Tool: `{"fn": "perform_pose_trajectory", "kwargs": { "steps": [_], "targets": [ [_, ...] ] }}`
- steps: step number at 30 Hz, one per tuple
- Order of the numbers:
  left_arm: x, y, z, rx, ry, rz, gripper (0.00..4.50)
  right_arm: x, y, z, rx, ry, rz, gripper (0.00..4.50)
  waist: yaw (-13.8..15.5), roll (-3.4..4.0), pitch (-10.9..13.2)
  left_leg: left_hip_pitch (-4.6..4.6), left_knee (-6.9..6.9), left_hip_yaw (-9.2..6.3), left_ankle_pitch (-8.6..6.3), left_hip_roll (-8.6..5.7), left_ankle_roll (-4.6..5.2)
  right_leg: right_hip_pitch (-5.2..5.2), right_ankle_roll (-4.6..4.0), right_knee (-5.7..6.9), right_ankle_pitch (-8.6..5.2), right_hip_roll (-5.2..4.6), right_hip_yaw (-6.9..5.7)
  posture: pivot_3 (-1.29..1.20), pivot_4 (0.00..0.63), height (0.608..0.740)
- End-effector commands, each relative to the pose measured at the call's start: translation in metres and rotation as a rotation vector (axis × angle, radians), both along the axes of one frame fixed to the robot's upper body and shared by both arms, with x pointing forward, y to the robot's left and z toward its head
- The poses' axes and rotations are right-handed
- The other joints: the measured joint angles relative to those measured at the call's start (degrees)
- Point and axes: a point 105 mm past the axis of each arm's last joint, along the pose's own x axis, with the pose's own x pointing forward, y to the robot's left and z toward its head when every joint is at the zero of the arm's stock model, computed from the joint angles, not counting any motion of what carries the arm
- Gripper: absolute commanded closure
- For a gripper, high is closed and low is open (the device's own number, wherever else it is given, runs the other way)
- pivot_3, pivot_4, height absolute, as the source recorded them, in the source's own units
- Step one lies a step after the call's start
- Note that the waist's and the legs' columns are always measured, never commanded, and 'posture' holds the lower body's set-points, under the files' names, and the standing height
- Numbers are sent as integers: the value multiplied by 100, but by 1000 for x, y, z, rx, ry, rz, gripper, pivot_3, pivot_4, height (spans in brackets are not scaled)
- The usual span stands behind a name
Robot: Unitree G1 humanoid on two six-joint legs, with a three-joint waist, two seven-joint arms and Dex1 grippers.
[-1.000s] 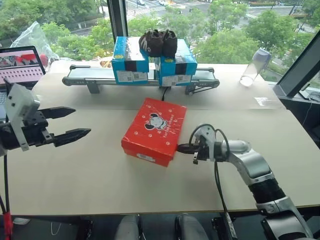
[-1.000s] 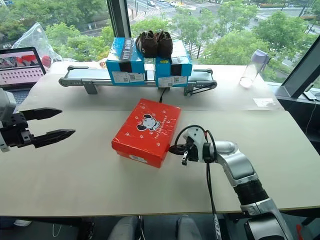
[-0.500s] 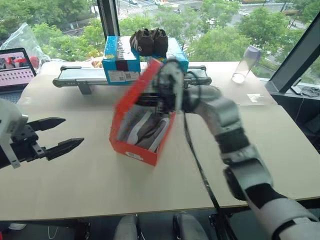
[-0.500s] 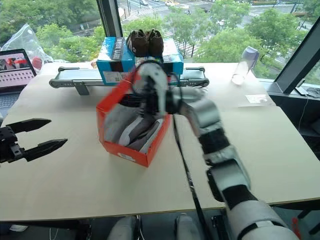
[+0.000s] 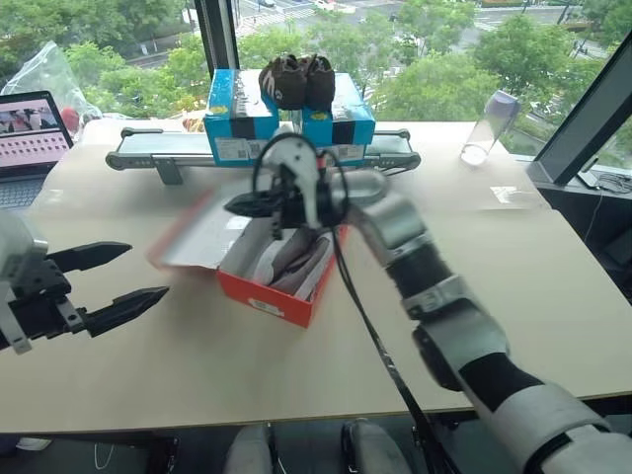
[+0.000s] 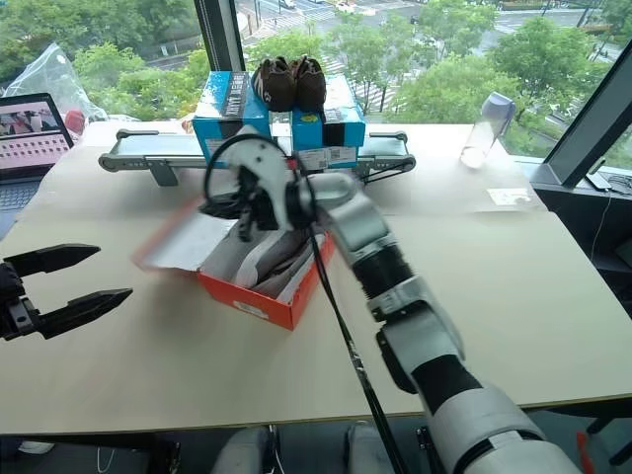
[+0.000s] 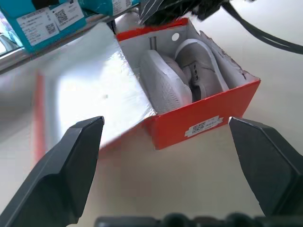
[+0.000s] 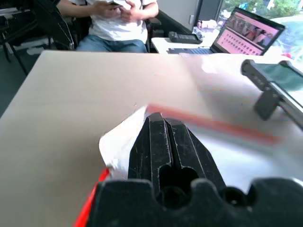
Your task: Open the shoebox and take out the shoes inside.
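Left wrist view looks straight into the open shoebox, where the shoes lie side by side, soles and uppers pale against the white lining. The left hand hangs with its two black fingers spread wide and nothing between them, at about nine o'clock from the box and well apart from it, pointing roughly level toward it. The right hand is pressed fully shut, holding nothing, and sits over the box's far rim near twelve o'clock, with the arm reaching across from five o'clock. The lid is thrown over toward nine o'clock, white inside up, blurred, so whether it has come to rest cannot be told. The box stands near the middle of the surface, in front of the blue boxes and the dark brown pair. Judging from this, the opening is nearly done; the step would go well if the shut hand lets the lid settle flat, then opens and itself comes down into the box for a shoe without catching the rim.
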Motion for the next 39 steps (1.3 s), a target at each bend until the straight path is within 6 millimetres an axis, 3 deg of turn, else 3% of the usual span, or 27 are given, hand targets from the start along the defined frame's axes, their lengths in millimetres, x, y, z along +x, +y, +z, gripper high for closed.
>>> {"fn": "perform_pose_trajectory", "kwargs": {
  "steps": [1, 2, 3, 4, 7, 12, 15, 27, 36, 39],
  "targets": [
    [5, -9, 2, 4, -6, -56, 0, -21, -14, 28, 4, -59, 68, 4476, -19, 0, 0, 3, 0, 0, 0, 4, -1, 0, -1, 3, 1, 4, 0, 0, 150, 740],
    [7, -13, 1, 1, 2, -79, 0, -23, -18, 26, -28, -80, 72, 4476, -32, -1, -1, 10, -2, 2, 1, 9, -2, 1, -2, 7, 2, 8, 0, 0, 150, 740],
    [9, -17, -1, 2, 10, -102, 0, -25, -21, 22, -61, -102, 82, 3949, -45, -1, -1, 15, -3, 4, 2, 14, -3, 2, -3, 9, 2, 13, 1, 0, 150, 740],
    [10, -19, -2, 2, 16, -117, 0, -27, -23, 20, -83, -119, 89, 3811, -52, -1, -1, 16, -6, 4, 4, 18, -4, -1, -4, 11, 2, 20, 1, 0, 150, 740],
    [14, -27, -1, 12, 17, -158, 0, -22, -22, -1, -179, -221, 79, 2791, -68, -2, -1, 23, -8, 5, 6, 23, -5, -1, -12, 22, -2, 28, 4, 0, 150, 740],
    [16, -33, 5, 52, 6, -191, 0, -9, -7, -39, -361, -425, 112, 1068, -63, -3, -1, 22, -5, 8, 18, 24, -7, -19, -21, 55, -10, 33, 10, 0, 150, 740],
    [15, -34, 7, 49, 2, -192, 0, -3, 4, -50, -404, -498, 135, 44, -59, -4, 0, 23, -4, 8, 20, 24, -9, -21, -21, 58, -10, 33, 11, 0, 150, 740],
    [8, -34, 10, 47, -17, -150, 0, 10, 33, -90, -575, -610, 221, 44, -54, -4, 1, 22, -4, 6, 23, 27, -12, -21, -25, 59, -12, 35, 10, 0, 150, 740],
    [9, -34, 13, 54, -31, -140, 0, 15, 26, -116, -669, -539, 221, 44, -46, -3, 1, 28, -3, 1, 29, 30, -41, -20, -60, 78, -29, 35, 6, 0, 150, 740],
    [11, -35, 13, 52, -36, -141, 0, 19, 21, -118, -685, -520, 195, 734, -45, -3, 1, 28, -3, 0, 29, 30, -40, -18, -57, 78, -28, 35, 6, 0, 150, 740]
  ]
}}
